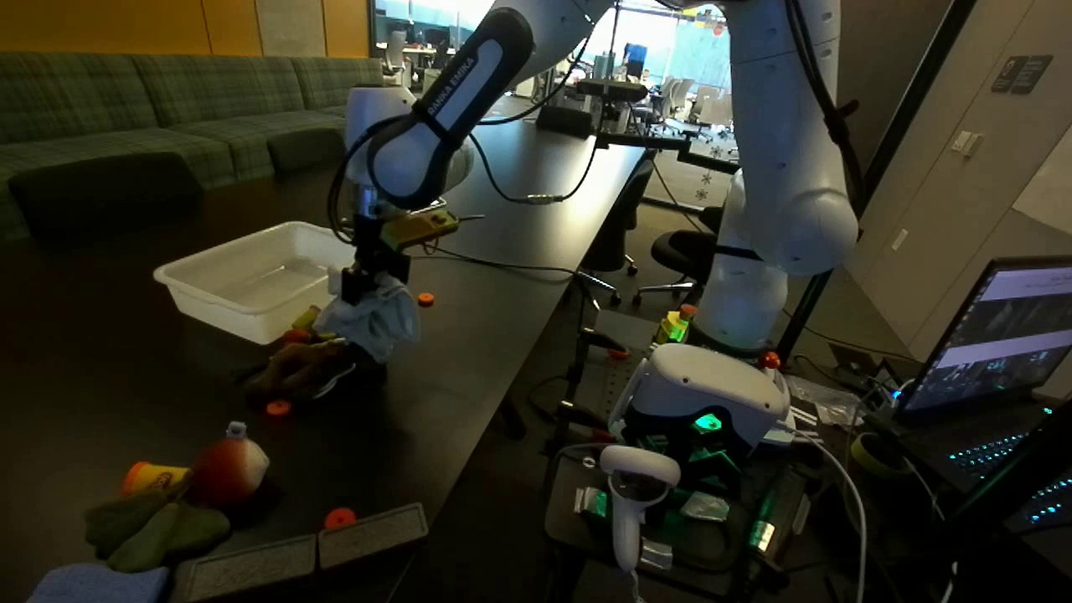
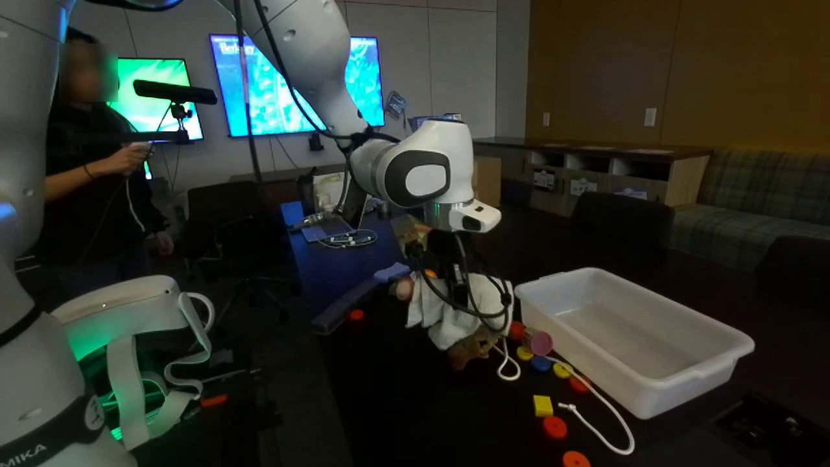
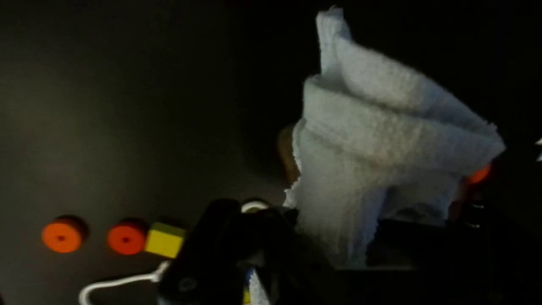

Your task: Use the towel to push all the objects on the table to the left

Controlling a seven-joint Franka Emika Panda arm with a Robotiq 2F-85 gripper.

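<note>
My gripper (image 1: 366,283) is shut on the white towel (image 1: 374,316), which hangs from the fingers; both also show in an exterior view, gripper (image 2: 457,282) and towel (image 2: 444,314). In the wrist view the towel (image 3: 372,140) covers much of the right side, and the dark fingers hide the grip point. A brown plush toy (image 2: 472,351) lies partly under the towel. Beside it on the table are a pink-ended can (image 2: 541,343), a blue disc (image 2: 540,364), a yellow block (image 2: 543,406), a red disc (image 2: 555,427), an orange disc (image 2: 576,459) and a white cord (image 2: 622,425).
A white bin (image 1: 226,314) stands close beside the toys. Further along the table are a red-and-white ball (image 1: 230,469), a yellow can (image 1: 159,477), a green cloth-like thing (image 1: 172,528), grey blocks (image 1: 373,536) and a blue cloth (image 1: 100,584). Cables hang around the wrist.
</note>
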